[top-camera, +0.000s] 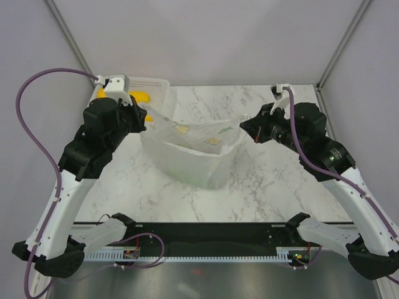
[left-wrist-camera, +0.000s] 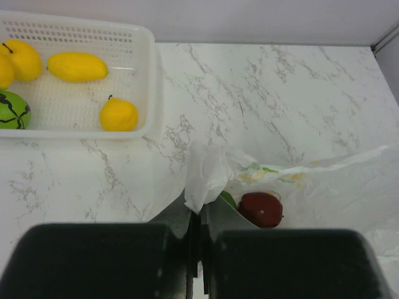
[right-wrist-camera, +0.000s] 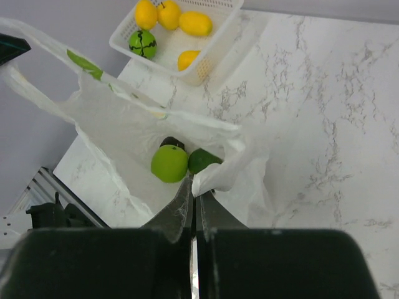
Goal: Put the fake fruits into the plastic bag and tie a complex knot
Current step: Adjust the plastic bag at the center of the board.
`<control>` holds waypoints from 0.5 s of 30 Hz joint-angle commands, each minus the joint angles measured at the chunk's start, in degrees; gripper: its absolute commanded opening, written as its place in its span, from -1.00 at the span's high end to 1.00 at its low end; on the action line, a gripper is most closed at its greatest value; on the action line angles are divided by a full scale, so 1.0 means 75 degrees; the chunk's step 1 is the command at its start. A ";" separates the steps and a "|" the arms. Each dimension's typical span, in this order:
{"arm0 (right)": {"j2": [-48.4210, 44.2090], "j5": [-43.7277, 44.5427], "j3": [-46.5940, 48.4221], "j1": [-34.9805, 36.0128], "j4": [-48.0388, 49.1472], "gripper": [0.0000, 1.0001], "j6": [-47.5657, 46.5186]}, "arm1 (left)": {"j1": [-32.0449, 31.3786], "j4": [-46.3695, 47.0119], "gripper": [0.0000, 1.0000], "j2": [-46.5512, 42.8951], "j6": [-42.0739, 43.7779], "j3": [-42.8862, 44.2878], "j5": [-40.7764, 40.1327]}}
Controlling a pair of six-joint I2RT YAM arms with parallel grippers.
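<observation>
Left tool (left-wrist-camera: 199, 215) and right tool (right-wrist-camera: 194, 190) each clamp tight on a handle of the thin translucent lemon-printed plastic bag (top-camera: 187, 161).

A white marble-patterned tabletop with thin grey veins (top-camera: 280, 187) fills the middle of the top view. Behind it, across the upper part of the frame, stands a plain pale grey back wall (top-camera: 206, 37). It is flanked by a slim grey metal strut in the upper left (top-camera: 68, 37) and a matching strut in the upper right (top-camera: 341, 42). A flat black strip (top-camera: 206, 233) runs along the table's near edge. Below it, at the bottom of the frame, lies a dull grey metal surface (top-camera: 206, 283). The light is soft and even.
</observation>
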 commanded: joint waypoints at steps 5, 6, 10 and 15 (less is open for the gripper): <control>-0.0095 -0.0595 -0.0240 -0.0008 0.0626 1.00 -0.0384 | 0.0038 0.0256 0.94 -0.0054 0.0104 -0.0226 -0.0369; -0.0072 -0.0572 -0.0181 0.0004 0.0602 1.00 -0.0466 | 0.0027 0.0268 0.90 -0.0089 0.0255 -0.0202 -0.0345; 0.0232 -0.0606 0.0287 -0.0008 0.0508 1.00 -0.0630 | 0.0038 0.0478 0.23 -0.0264 0.0806 0.0148 -0.0252; 0.0385 -0.0770 0.0557 -0.0008 0.0520 1.00 -0.0596 | 0.0027 0.0898 -0.63 -0.0405 0.1253 0.0746 0.0509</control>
